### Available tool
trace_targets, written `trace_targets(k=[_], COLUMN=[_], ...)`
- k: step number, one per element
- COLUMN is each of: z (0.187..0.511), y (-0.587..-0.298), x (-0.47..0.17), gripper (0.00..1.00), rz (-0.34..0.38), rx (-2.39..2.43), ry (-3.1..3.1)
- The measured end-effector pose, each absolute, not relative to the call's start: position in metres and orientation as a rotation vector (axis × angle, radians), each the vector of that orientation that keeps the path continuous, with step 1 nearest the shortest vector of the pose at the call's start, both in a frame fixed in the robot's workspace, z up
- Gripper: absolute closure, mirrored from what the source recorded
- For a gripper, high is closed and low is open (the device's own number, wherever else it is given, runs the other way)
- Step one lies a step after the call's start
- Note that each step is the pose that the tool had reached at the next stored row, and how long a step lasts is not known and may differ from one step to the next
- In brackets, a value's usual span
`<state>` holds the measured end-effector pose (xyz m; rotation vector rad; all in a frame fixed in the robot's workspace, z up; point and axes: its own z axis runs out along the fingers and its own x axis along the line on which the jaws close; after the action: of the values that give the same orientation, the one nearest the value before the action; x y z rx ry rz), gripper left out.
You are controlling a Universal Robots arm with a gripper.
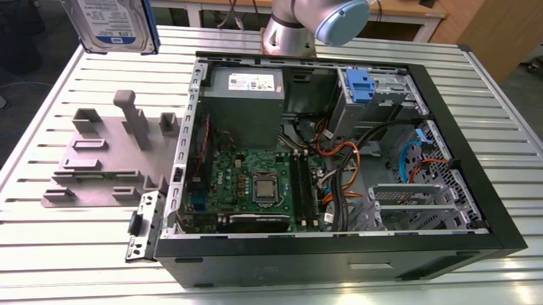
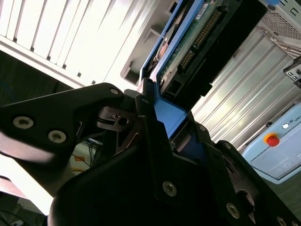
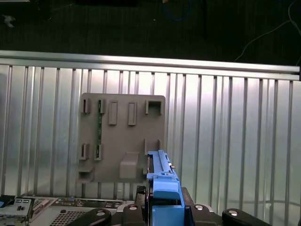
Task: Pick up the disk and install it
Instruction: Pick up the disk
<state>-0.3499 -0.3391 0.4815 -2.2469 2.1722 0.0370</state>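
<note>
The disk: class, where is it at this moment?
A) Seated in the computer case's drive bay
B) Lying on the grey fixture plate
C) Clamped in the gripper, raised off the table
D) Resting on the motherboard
C: in the exterior view the disk hangs well above the grey fixture plate, and in the first wrist view the gripper is shut on its blue side rail.
</note>
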Motion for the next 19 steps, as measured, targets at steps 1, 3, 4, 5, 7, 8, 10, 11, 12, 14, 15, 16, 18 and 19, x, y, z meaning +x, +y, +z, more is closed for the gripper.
trace_targets(k=[1, 3, 4, 5, 7, 8, 10, 11, 12, 14, 15, 16, 18, 19], z=[0.4816, 0.4815, 0.4815, 0.4815, 0.4815, 0.4815, 0.4815, 0.4815, 0.4815, 0.4815, 0.4815, 0.4815, 0.4815, 0.4815], y=[-0.3391, -0.3391, -0.3391, -0.3391, -0.3391, -0.3391, -0.3391, -0.3391, -0.3391, -0.3391, -0.3391, -0.3391, -0.3391, -0.3391], x=[-0.3495, -0.3486, -0.3482, -0.3477, -0.3469, -0.3465, -0.3456, -0.3452, -0.3448, -0.344, -0.3437, -0.3433, -0.3426, -0.3422], gripper=[0.64, 0.64, 0.64, 0.64, 0.64, 0.64, 0.64, 0.64, 0.64, 0.64, 0.64, 0.64, 0.64, 0.64], rz=[0.037, 0.037, 0.037, 0.037, 0.037, 0.037, 0.037, 0.037, 0.037, 0.037, 0.037, 0.037, 0.037, 0.037], rx=[-2.247, -2.248, -2.248, -2.248, -2.249, -2.249, -2.249, -2.25, -2.25, -2.25, -2.25, -2.251, -2.251, -2.251], ry=[2.172, 2.171, 2.171, 2.171, 2.17, 2.17, 2.17, 2.169, 2.169, 2.169, 2.169, 2.168, 2.168, 2.168])
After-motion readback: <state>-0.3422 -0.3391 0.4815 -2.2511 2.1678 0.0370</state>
